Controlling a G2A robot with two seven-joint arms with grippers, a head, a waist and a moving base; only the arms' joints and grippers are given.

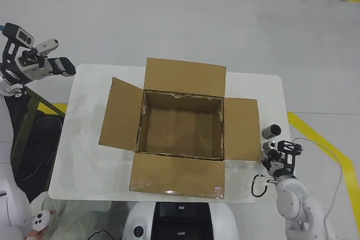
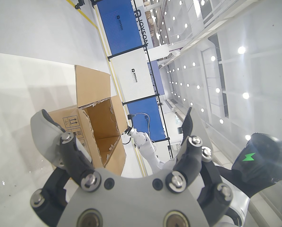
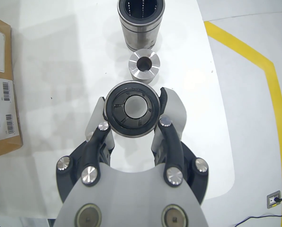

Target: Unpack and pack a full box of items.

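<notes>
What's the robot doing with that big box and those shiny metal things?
The robot's right gripper is closed on a round metal ring with a black inside, beside the open brown cardboard box on the white table. A small silver cylinder and a taller grey metal tube stand in a row with it. The box looks empty. The left gripper is open near the table's far corner.

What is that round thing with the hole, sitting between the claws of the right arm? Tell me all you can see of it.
It is a metal cylinder, seen end-on: silvery outer shell, black end face, hollow bore with small rows of balls inside. It stands upright between the right gripper's fingers, which press on both sides, over the white table. A smaller metal bushing stands just beyond it; whether they touch I cannot tell.
</notes>
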